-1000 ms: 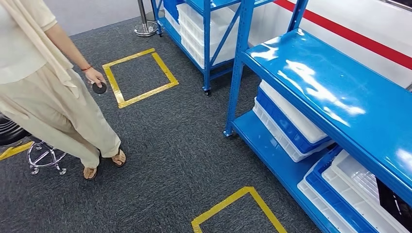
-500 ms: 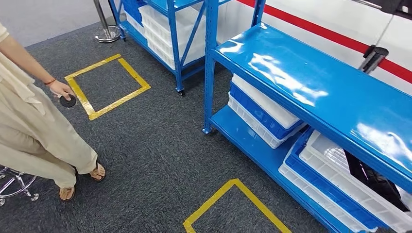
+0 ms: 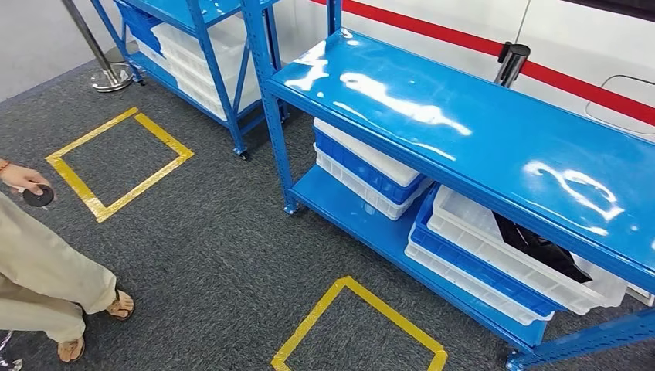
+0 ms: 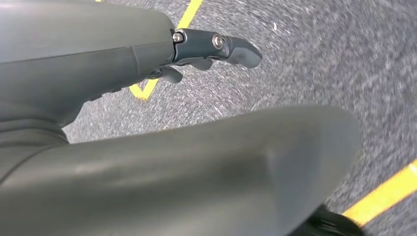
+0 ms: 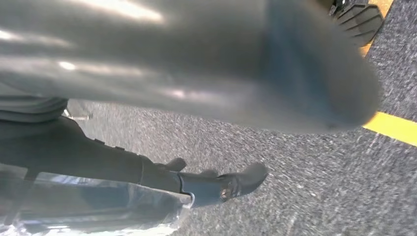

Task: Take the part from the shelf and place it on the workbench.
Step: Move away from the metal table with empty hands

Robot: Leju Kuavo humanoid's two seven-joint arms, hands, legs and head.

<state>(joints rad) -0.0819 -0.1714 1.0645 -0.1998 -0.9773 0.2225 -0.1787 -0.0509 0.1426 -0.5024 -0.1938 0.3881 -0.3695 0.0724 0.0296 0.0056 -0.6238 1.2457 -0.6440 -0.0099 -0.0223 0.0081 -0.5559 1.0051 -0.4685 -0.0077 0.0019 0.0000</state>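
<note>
A black part (image 3: 541,251) lies in a white bin (image 3: 471,224) on the lower level of the blue shelf (image 3: 463,131), at the right of the head view. My left hand (image 4: 123,64) hangs over grey carpet with its fingers (image 4: 216,46) stretched out and its thumb apart, holding nothing. Low over the carpet, my right hand (image 5: 196,73) also has its dark fingers (image 5: 221,184) extended and nothing in them. Both hands are far from the shelf.
A person (image 3: 39,270) stands at the left edge holding a small black disc (image 3: 39,196). Yellow tape squares (image 3: 359,325) (image 3: 116,162) mark the carpet. A second blue shelf (image 3: 193,46) with stacked bins and a metal post (image 3: 104,73) stand behind.
The whole head picture has shifted: the camera has swung right, so the blue shelf now sits in the middle and the person has slid to the left edge.
</note>
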